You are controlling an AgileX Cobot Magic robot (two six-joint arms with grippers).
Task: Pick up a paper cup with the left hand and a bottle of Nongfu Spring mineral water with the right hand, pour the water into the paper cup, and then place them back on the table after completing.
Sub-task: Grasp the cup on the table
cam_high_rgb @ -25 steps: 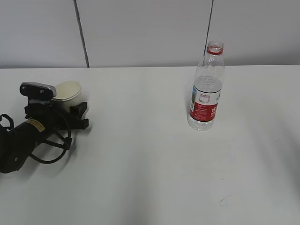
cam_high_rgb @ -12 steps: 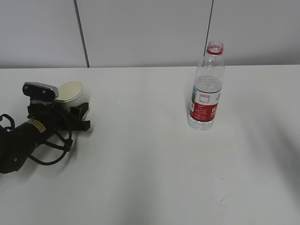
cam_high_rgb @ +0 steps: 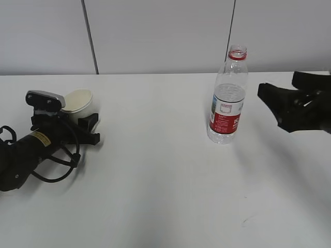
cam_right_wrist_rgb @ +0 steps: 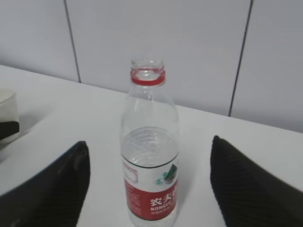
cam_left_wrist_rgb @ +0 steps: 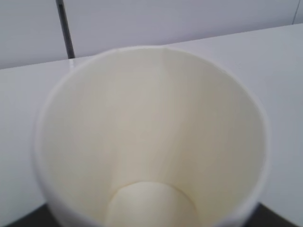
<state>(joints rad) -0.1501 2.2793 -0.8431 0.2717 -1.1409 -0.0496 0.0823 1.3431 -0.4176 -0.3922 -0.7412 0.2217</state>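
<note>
Cup in my left hand, bottle ahead of my right.

My left hand (cam_high_rgb: pixel 83 126) grips the tilted paper cup (cam_high_rgb: pixel 77 101) at the table's (cam_high_rgb: pixel 165 196) left; my right hand (cam_right_wrist_rgb: pixel 149 184) is spread wide, near the upright, uncapped bottle (cam_right_wrist_rgb: pixel 150 146).

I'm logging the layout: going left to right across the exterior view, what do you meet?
Black left arm with yellow sticker → white paper cup → clear uncapped red-labelled water bottle → black right gripper.

Pale grey wall (cam_high_rgb: pixel 160 36) behind, split by thin dark lines (cam_high_rgb: pixel 89 36); soft, even light everywhere.
</note>
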